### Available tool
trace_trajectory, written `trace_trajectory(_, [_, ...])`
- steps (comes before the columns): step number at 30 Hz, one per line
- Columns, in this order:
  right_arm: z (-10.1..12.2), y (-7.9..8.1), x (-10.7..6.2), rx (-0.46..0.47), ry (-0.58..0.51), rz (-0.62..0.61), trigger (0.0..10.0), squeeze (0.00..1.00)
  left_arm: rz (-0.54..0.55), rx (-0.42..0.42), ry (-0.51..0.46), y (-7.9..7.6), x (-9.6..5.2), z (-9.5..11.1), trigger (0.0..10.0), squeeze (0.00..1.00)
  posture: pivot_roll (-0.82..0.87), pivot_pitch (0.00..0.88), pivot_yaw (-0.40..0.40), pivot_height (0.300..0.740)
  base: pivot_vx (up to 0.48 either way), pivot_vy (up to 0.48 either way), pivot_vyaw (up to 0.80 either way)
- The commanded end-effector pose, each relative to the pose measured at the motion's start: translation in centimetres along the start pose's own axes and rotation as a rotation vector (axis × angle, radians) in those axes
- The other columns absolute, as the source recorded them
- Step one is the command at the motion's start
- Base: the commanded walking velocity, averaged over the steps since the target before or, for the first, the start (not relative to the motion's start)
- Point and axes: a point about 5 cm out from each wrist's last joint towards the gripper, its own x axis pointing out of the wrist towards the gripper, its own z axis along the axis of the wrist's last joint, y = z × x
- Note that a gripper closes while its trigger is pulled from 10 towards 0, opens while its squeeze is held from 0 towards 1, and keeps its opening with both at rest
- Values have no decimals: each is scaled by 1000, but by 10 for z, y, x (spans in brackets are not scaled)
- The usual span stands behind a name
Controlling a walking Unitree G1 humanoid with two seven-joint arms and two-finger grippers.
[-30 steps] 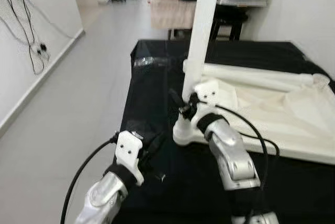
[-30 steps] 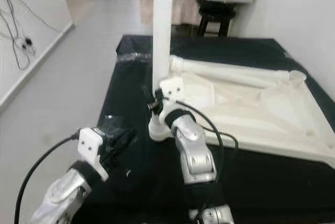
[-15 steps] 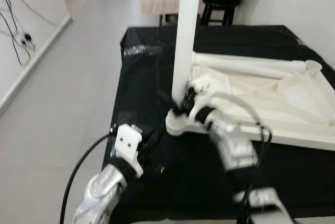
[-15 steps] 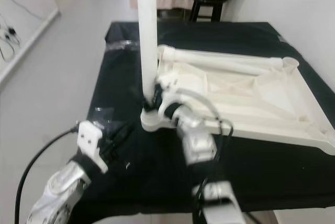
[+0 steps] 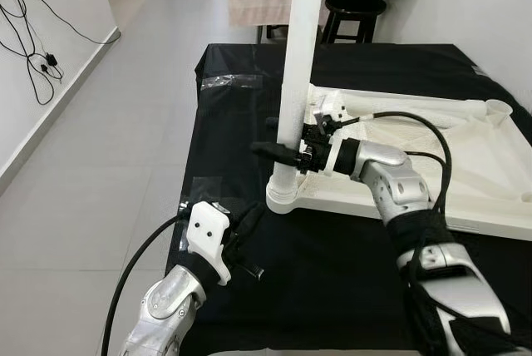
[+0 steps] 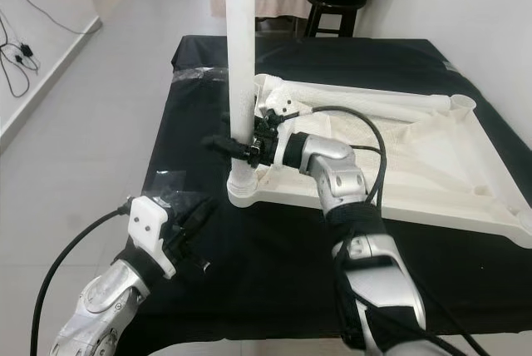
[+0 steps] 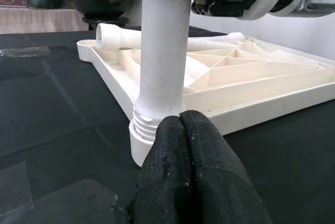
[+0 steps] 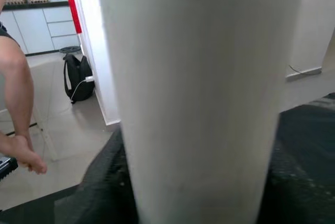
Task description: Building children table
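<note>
- Black cloth covers a work table beside a pale tiled floor; a dark stool stands past the far edge, and cables hang on the left wall.
- White tabletop lies upside down on the cloth, its ribbed underside facing up.
- One white leg stands upright in the near-left corner socket of the tabletop; threads show at its foot in the left wrist view.
- A second leg lies flat along the far side of the tabletop.
- Right gripper reaches in from the right over the tabletop, its black fingers on either side of the upright leg low down, clamped around it; the right wrist view shows the leg close between the two fingers.
- Left gripper rests low over the cloth, near the corner socket but apart from it, pointing toward the foot of the leg.
- Its fingers are pressed together with nothing between them.
- Clear tape patches sit on the cloth at the far left and near the left gripper.
- In the right wrist view, a person's leg shows at one edge, with a black backpack on the floor beyond.
</note>
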Motion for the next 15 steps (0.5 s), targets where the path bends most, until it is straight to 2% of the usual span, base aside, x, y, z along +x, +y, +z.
trace_trajectory(1, [-2,4,4,-3,3,41,0,0,4,-5,14,-1,-1,-5,10000,0,41,16,-58,740,0,0,0])
trace_trajectory(10, [-18,-2,-6,18,30,-8,0,0,4,-6,14,-3,-3,-7,10000,0,30,12,-60,740,0,0,0])
trace_trajectory(11, [-29,-1,-9,28,48,-101,0,0,3,-6,13,-4,-3,-7,10000,0,25,11,-64,740,0,0,0])
trace_trajectory(12, [-29,-1,-9,28,48,-101,0,0,3,-6,13,-4,-3,-7,10000,0,25,11,-64,740,0,0,0])
trace_trajectory(13, [-51,0,-9,26,115,-400,0,0,3,-6,13,-3,-4,-6,10000,0,23,21,-58,740,0,0,0])
trace_trajectory(14, [-64,2,-13,12,161,-623,0,0,3,-5,12,-3,-5,-6,10000,0,19,23,-55,740,0,0,0])
trace_trajectory(15, [-64,2,-13,12,161,-623,0,0,3,-5,12,-3,-5,-6,10000,0,19,23,-55,740,0,0,0])
